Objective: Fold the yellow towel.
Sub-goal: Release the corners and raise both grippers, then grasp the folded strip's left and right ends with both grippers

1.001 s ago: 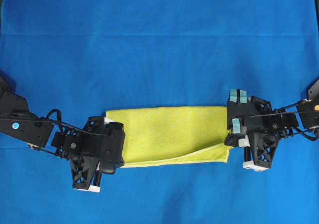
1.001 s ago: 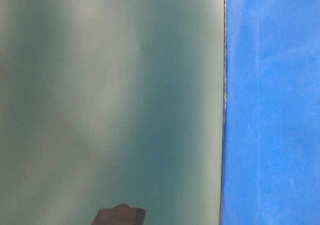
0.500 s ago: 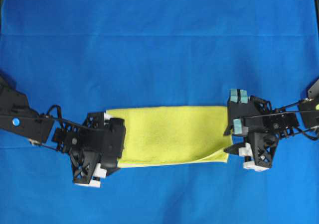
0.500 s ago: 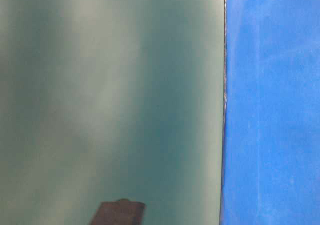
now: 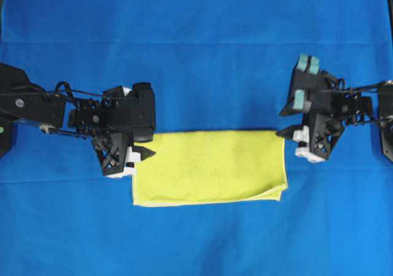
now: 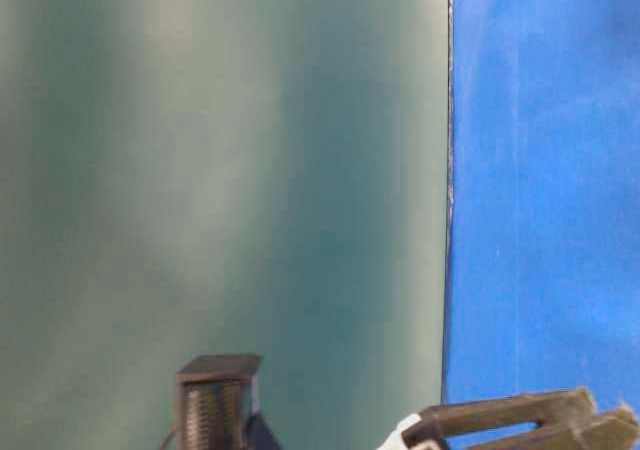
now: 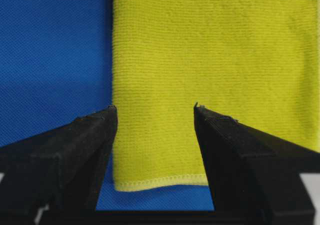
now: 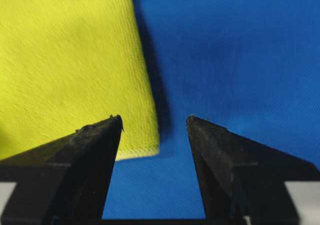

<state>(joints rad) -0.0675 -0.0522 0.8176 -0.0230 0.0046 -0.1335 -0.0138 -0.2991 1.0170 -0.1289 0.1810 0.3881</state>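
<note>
Between the left pincer [image 5: 149,153] and the right pincer [image 5: 284,122], both spread and empty, the towel [image 5: 212,168] lies folded once into a strip; further folds probably remain.

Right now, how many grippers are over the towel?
2. Left gripper open at the yellow towel's upper-left corner; right gripper open at its upper-right corner. Neither holds it. None hidden that I can tell.

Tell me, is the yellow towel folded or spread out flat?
Folded. The yellow towel lies as a long rectangle on the blue cloth, and a second layer peeks out at its lower right corner.
</note>
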